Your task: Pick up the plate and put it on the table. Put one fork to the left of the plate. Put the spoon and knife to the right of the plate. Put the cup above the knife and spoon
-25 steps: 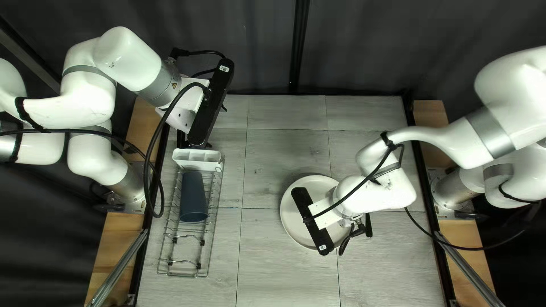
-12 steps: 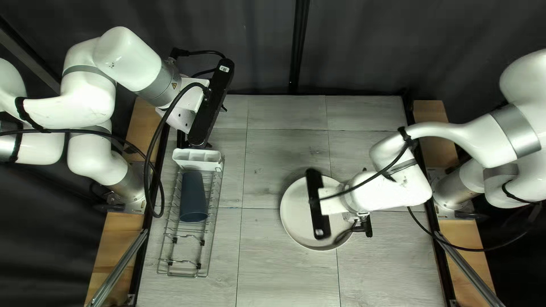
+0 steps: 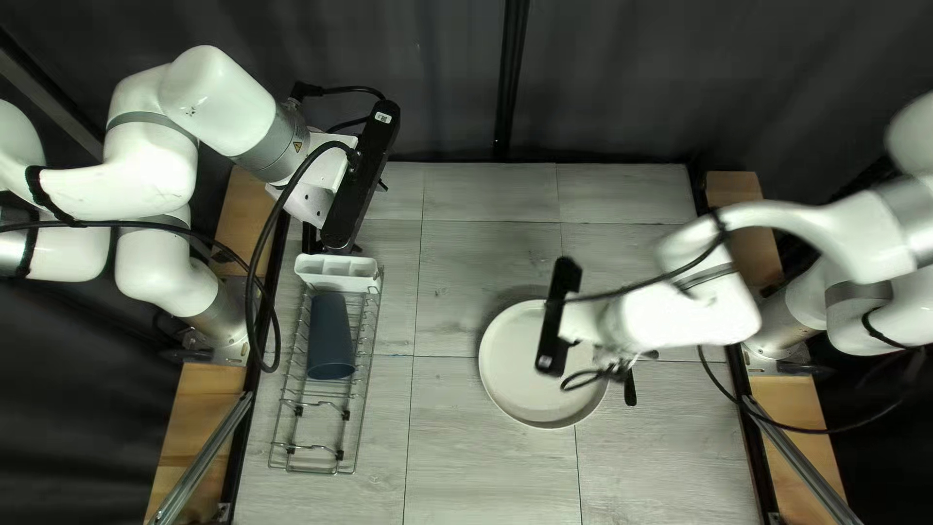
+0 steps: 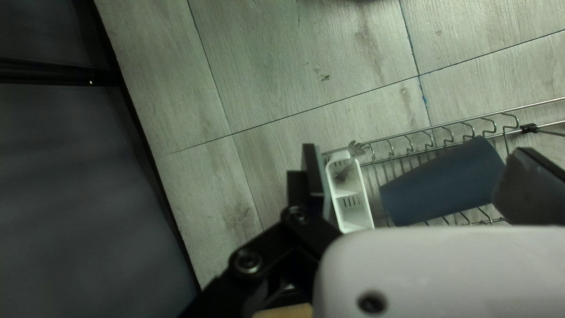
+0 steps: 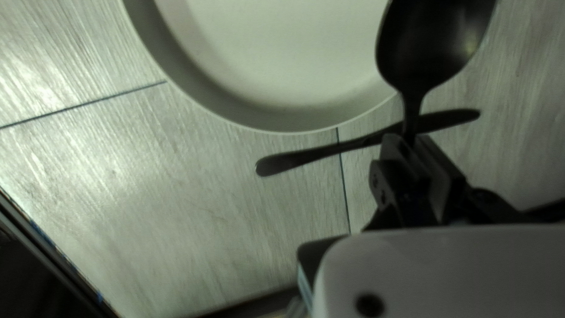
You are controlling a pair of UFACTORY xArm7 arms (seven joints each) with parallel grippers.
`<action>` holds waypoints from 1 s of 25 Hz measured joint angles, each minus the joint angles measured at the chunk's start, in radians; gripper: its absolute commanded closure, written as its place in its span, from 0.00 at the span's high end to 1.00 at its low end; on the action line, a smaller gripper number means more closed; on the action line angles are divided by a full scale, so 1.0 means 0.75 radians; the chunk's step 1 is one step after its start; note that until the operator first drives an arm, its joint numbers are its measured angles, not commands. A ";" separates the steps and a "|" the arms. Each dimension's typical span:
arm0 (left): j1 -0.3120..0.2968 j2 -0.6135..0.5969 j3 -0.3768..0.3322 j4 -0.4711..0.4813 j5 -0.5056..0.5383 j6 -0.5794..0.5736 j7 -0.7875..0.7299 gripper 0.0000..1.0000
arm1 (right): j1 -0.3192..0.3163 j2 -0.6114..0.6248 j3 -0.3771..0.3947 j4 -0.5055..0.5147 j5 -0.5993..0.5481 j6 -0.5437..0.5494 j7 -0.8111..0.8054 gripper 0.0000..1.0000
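My right gripper (image 3: pixel 616 369) is over the right rim of the white plate (image 3: pixel 520 379) on the table. In the right wrist view that gripper (image 5: pixel 410 143) is shut on the handle of a dark spoon (image 5: pixel 434 44). Beneath the spoon, a black knife (image 5: pixel 306 156) lies on the table beside the plate (image 5: pixel 282 65). At the back left, my left gripper (image 3: pixel 340 249) is mostly hidden by its wrist camera; in the left wrist view this gripper (image 4: pixel 415 171) stands open. A grey fork (image 4: pixel 355 149) pokes from the white holder (image 4: pixel 350 188). The blue cup (image 4: pixel 444 182) lies in the rack.
A wire dish rack (image 3: pixel 321 418) stands at the left of the table (image 3: pixel 486 457), with the white holder at its back end. Dark curtains (image 3: pixel 428 58) hang behind the far edge.
My right arm has drawn back to the right and its wrist has turned, uncovering more of the plate and the knife beside it. The left arm is still.
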 measured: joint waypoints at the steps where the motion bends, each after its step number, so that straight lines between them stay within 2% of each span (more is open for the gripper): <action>1: 0.000 0.000 0.000 0.000 0.000 0.000 0.000 1.00 | -0.005 0.008 0.018 0.006 -0.007 0.007 0.107 0.00; 4: 0.000 0.000 0.000 0.000 0.000 0.000 0.000 1.00 | -0.021 0.050 0.075 0.043 -0.044 0.049 0.327 0.00; 9: 0.000 0.000 0.000 0.000 0.000 0.000 0.000 1.00 | -0.034 0.082 0.089 0.072 -0.060 0.093 0.405 0.00; 15: 0.000 0.000 0.000 0.000 0.000 0.000 0.000 1.00 | -0.095 0.034 0.080 0.062 0.050 0.245 0.813 0.00; 17: 0.000 0.000 0.000 0.000 0.000 0.000 0.000 1.00 | -0.107 0.012 0.082 0.052 0.075 0.271 0.882 0.00; 21: 0.000 0.000 0.000 0.000 0.000 0.000 0.000 1.00 | -0.104 -0.011 0.087 0.023 0.076 0.250 0.895 0.00; 25: 0.000 0.000 0.000 0.000 0.000 0.000 0.000 1.00 | -0.075 -0.119 0.116 -0.105 0.100 0.159 0.994 0.00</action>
